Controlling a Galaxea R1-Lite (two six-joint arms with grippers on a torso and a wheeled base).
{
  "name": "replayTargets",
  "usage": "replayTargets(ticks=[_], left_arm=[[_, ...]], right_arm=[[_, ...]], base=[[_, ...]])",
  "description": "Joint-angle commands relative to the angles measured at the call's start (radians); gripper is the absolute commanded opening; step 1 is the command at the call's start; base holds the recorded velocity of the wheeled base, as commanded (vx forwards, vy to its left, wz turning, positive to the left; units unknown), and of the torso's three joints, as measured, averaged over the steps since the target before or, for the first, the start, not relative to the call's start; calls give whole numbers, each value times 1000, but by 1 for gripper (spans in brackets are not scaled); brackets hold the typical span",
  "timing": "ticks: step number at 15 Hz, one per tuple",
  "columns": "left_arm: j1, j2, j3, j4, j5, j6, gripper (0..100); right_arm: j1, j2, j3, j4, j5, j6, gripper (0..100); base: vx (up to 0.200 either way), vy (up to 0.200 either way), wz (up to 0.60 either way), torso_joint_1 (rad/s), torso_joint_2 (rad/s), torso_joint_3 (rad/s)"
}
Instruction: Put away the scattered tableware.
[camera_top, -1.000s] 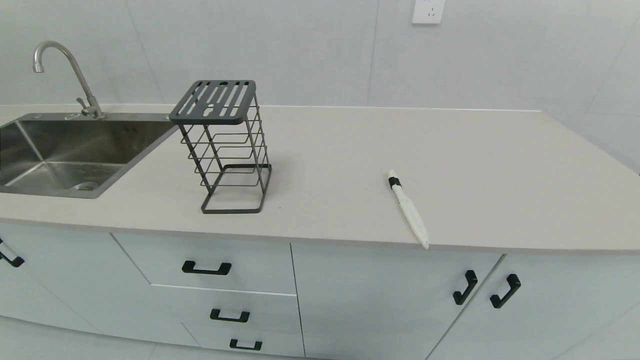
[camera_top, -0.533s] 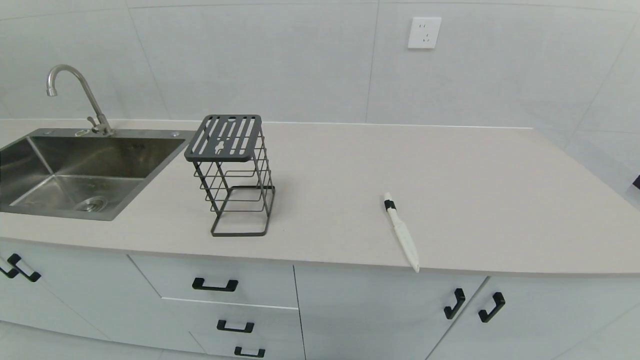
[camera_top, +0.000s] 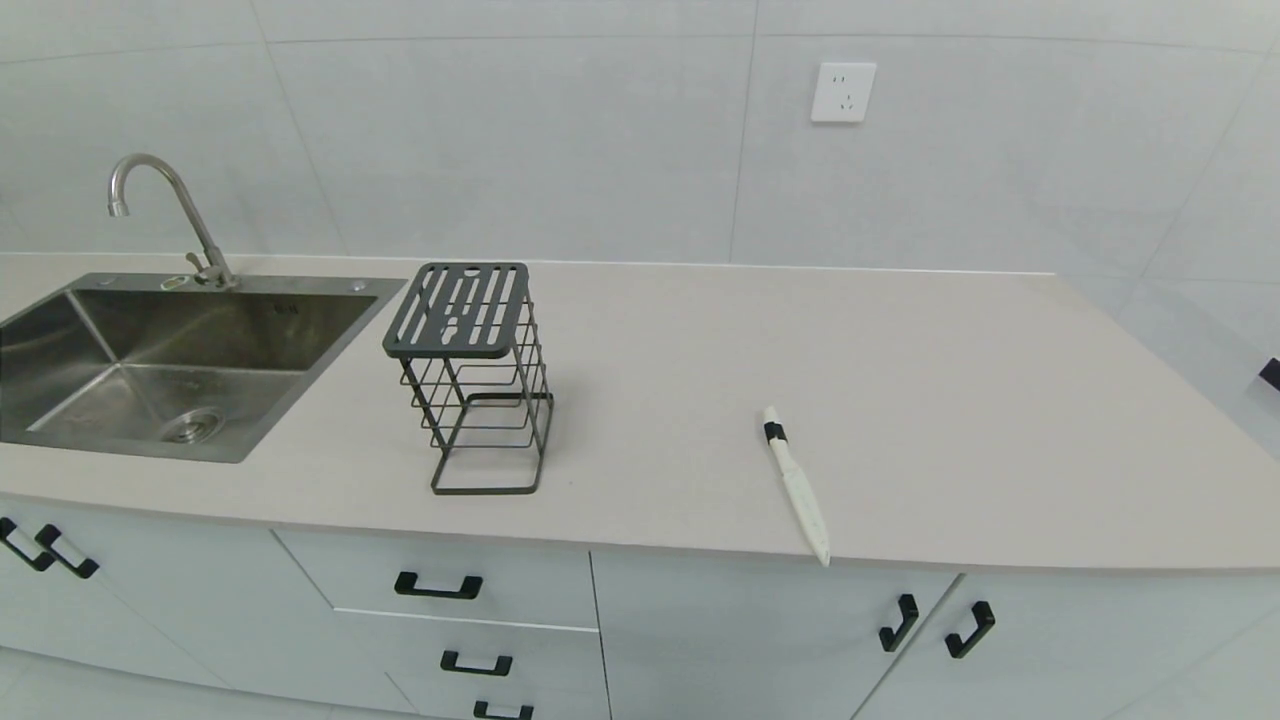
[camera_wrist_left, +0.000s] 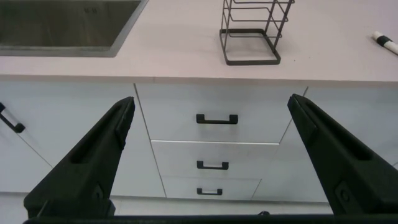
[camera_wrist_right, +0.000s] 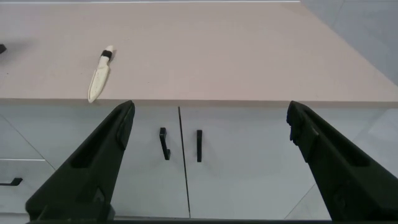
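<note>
1. Step in hand: approach. Nothing has been grasped yet. The left gripper (camera_wrist_left: 211, 102) and the right gripper (camera_wrist_right: 210, 107) are each held with the fingers spread wide and nothing between them. Both are judged to sit below the level of the pale grey stone-look countertop (camera_top: 900, 400), facing the white cabinet fronts and well apart from them.

2. Location of the task item: the slim white knife with a black band near its handle end (camera_top: 797, 487) lies flat on the countertop, with its pointed tip at the front edge. It is located ahead of and above the right gripper, on the side toward the left gripper. It is well apart from both and judged nearer the right one.

3. Destination: the black wire rack with a slotted metal top plate (camera_top: 472, 380) stands upright ahead of and above the left gripper. It is well apart from the knife.

4. Next move, as a judgement: the right gripper is to be raised above counter height, advanced over the knife and closed across its narrow body. Care is called for, since the tip at the edge could be pushed off the counter.

5. Markings: a small mark on the rear wall of the stainless steel sink (camera_top: 250, 325) is too small to be read. No legible print is found on the knife band or on the white wall socket (camera_top: 842, 92).
</note>
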Motion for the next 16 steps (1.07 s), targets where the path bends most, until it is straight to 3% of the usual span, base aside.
replayTargets(ticks=[1, 3, 6, 9, 14, 16], left_arm=[[0, 1, 0, -1, 3, -6, 100], [0, 1, 0, -1, 3, -6, 100], [0, 1, 0, -1, 3, -6, 100], [0, 1, 0, -1, 4, -6, 100], [0, 1, 0, -1, 4, -6, 100], [0, 1, 0, -1, 3, -6, 100]], right_arm=[[0, 1, 0, 0, 0, 0, 100], [0, 1, 0, 0, 0, 0, 100], [0, 1, 0, 0, 0, 2, 100], [0, 1, 0, 1, 0, 0, 100], [0, 1, 0, 1, 0, 0, 100], [0, 1, 0, 1, 0, 0, 100]], base=[[0, 0, 0, 0, 0, 0], [0, 0, 0, 0, 0, 0], [0, 0, -600, -29, 66, 37], [0, 0, 0, -189, 385, 185], [0, 0, 0, -36, 66, 34], [0, 0, 600, 0, 7, 5]])
